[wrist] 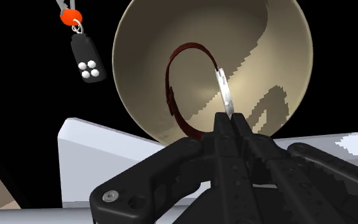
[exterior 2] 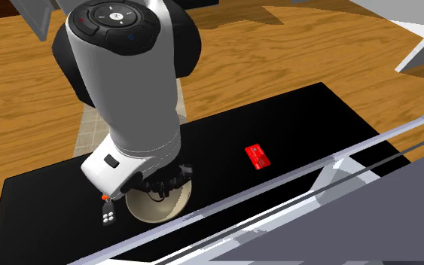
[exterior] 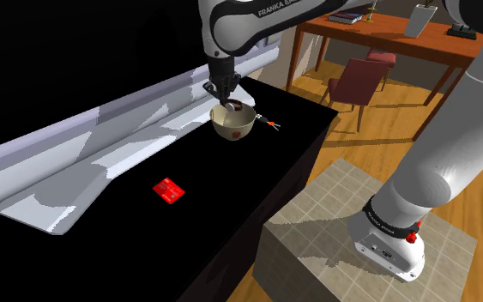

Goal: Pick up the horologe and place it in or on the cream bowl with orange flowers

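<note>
Black counter [exterior: 231, 206] carries everything; the wristwatch [wrist: 171, 89], dark-red-strapped, hangs over the hollow of the cream bowl [wrist: 266, 51], upper centre of the shoulder view, its silver case pinched edge-on in the pincer [wrist: 231, 119]; dropped from too high, it could bounce out towards the key fob [wrist: 85, 60].

Cream bowl [wrist: 152, 57]; dark red watch [wrist: 170, 95]; red card [exterior: 170, 190], perhaps patterned.
</note>
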Robot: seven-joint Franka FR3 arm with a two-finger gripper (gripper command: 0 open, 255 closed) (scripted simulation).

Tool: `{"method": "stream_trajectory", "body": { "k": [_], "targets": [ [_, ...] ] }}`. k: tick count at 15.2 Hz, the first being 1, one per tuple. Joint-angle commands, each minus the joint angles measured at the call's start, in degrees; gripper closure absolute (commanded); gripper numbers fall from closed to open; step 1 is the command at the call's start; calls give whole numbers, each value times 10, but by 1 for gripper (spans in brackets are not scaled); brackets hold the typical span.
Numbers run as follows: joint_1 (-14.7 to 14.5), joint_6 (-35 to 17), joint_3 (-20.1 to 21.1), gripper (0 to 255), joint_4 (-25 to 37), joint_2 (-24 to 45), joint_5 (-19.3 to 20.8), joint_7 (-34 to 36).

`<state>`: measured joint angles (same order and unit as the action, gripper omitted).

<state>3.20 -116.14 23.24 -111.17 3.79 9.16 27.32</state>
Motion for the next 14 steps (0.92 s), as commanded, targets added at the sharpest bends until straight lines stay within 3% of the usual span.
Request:
{"method": "stream_trajectory", "body": {
  "k": [1, 9, 10, 14],
  "targets": [
    [0, -13, 0, 255, -10, 3, 3, 3],
    [0, -13, 0, 255, -10, 4, 3, 3],
    [0, -13, 0, 0, -10, 4, 3, 3],
    [0, -13, 0, 0, -10, 4, 3, 3]
  ]
}}
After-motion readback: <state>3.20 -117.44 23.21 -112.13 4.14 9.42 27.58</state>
